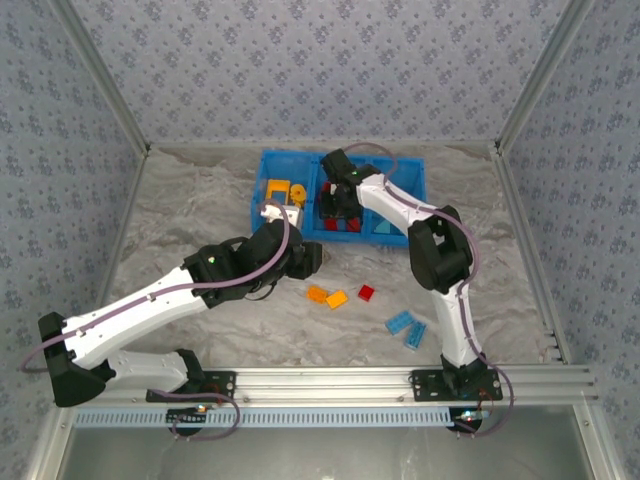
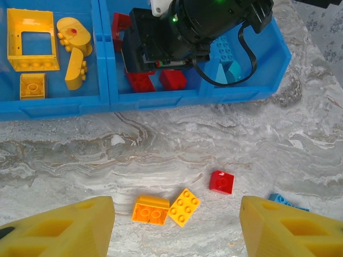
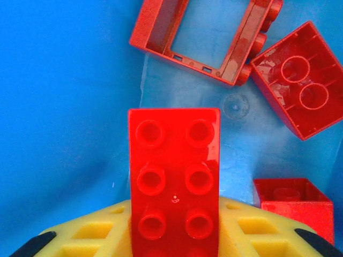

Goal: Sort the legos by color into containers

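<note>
Right claw [image 3: 174, 238] releases one red lego [image 3: 174, 171], three nearby.

red brick [image 3: 174, 176]: lower end off-frame | blue brick [image 2: 281, 199]: partly behind left hand [image 2: 177, 230] | middle compartment [image 2: 161, 99]: under right arm [image 2: 209, 21]

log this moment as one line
right gripper: releasing long red brick over middle compartment of blue bin | left gripper: open near orange brick, yellow brick, small red brick on table
</note>
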Controlling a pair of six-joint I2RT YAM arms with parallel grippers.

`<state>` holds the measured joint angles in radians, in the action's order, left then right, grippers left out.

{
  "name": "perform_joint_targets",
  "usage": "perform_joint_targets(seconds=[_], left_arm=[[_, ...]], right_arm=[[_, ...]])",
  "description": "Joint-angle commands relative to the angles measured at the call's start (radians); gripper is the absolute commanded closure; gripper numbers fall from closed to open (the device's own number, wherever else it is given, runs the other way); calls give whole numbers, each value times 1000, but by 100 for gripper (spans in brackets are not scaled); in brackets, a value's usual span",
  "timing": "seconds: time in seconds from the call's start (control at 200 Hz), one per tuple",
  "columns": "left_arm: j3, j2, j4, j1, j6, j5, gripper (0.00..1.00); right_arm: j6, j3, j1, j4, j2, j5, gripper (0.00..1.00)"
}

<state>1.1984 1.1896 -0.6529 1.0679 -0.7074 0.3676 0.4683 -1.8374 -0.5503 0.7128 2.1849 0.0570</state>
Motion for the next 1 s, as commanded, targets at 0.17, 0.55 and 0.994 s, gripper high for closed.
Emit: perform_joint_targets(seconds=[0.17,0.55,0.994], left_arm=[[20,-3,9,10,-11,20,37],[17,-3,0,15,-18,31,37],[-14,-22,-90,16,-68,10,36]], right_arm=[[10,-42,8,-3,24,96,56],[7,38,10,-64,-56,110,55],[-57,403,-109,-107,-609,-162,52]])
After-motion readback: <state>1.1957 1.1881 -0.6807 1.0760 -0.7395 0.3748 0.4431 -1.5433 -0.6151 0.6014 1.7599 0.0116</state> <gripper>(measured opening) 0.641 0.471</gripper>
